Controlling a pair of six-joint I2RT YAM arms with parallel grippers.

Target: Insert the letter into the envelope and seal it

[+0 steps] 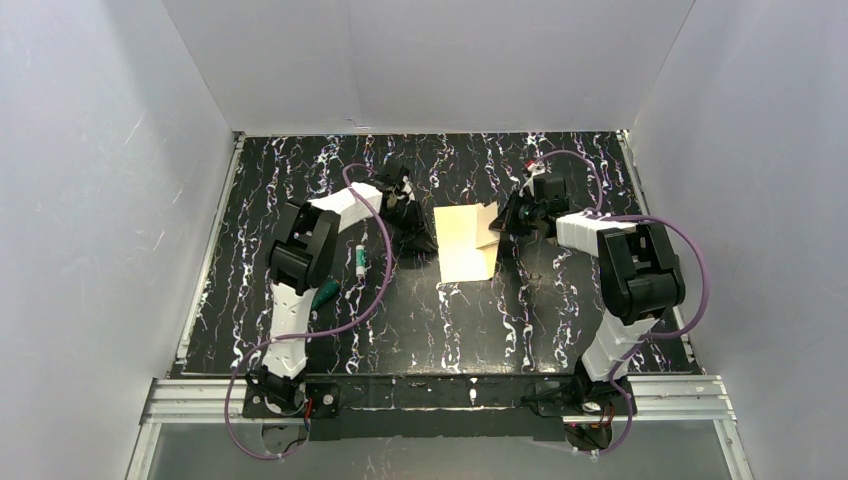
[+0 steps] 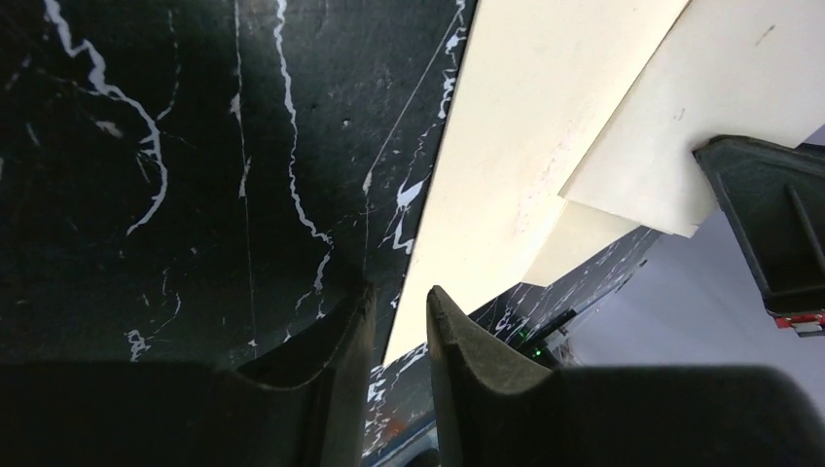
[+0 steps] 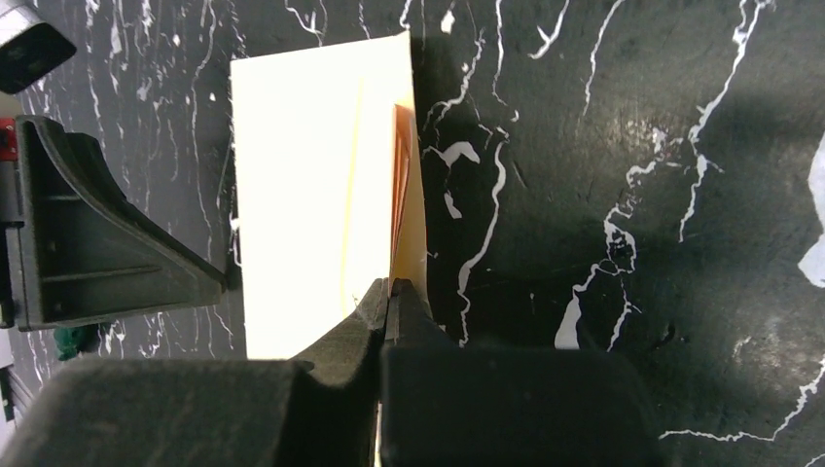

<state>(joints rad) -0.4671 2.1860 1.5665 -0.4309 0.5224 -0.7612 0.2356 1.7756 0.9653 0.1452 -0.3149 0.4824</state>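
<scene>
Carefully is how I'd do this: hold the envelope mouth lifted and steady, brace the far side, and seat the letter fully before sealing. The right end effector is pressed together, pinching the envelope's raised edge, with a tan sliver of the letter showing inside. The left end effector stands narrowly spread at the envelope's opposite edge on the worktop; I cannot tell whether it grips.

At the right gripper, the envelope is smooth, matt, cream-white paper. Below the left gripper, the table looks black, white-veined, marble-like and faintly glossy. Both grippers' fingers look like matt black plastic.
</scene>
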